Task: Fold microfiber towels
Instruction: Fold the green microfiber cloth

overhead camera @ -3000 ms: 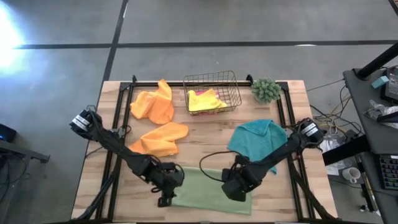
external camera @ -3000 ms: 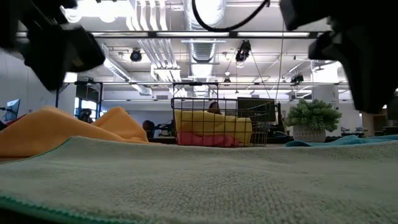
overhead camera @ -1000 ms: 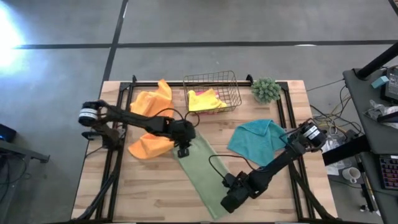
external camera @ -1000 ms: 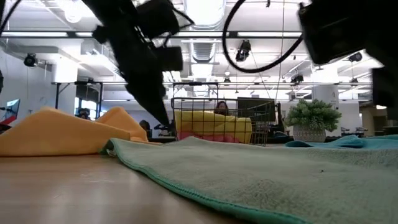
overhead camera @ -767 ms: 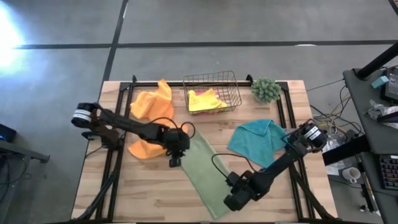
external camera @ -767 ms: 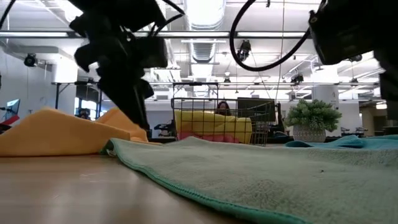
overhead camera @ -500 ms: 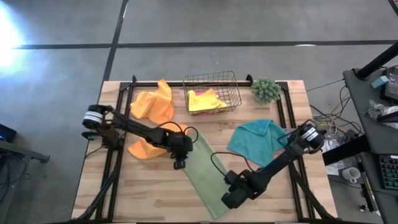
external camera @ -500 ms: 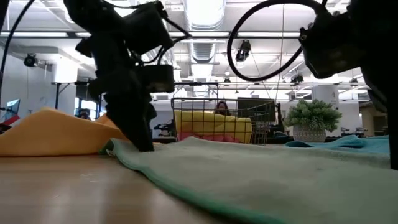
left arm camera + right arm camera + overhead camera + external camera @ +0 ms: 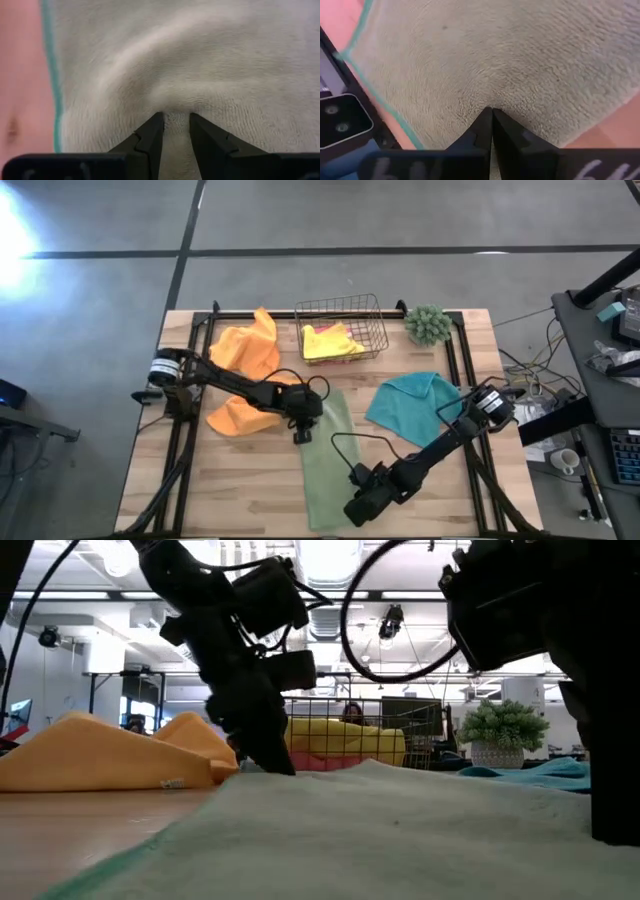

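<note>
The light green towel [image 9: 328, 455] lies as a long narrow strip, running from the table's middle toward the near edge. My left gripper [image 9: 303, 434] is down on the strip's left side near its far end, shut on a ridge of cloth. At the strip's near end, my right gripper [image 9: 352, 513] is shut with its tips in the cloth. Two orange towels [image 9: 245, 350] [image 9: 240, 415] lie crumpled at the far left. A teal towel [image 9: 410, 405] is on the right. Yellow and pink towels [image 9: 328, 340] sit in the wire basket [image 9: 345, 310]. My left gripper pinches a small raised fold of the green towel [image 9: 175, 119] between its two fingers, a little in from the teal-stitched left edge. It comes slanting down from the table's left. The towel lies on the table around the pinch. My right gripper has its shut fingertips [image 9: 485, 120] in the towel's near end [image 9: 492, 97], slanting down from the right. Whether cloth sits between the fingers is hidden by the fingers themselves. The cloth around them lies flat on the table.
A small green plant [image 9: 428, 325] stands at the far right corner beside the basket. The black frame rails [image 9: 185, 380] run along both table sides. Bare wood shows at the near left and near right of the strip.
My left gripper has come down and toward the right onto the towel's far part. My right gripper has gone toward the near edge with the near end. The strip has swung from a slant to nearly straight between far and near.
</note>
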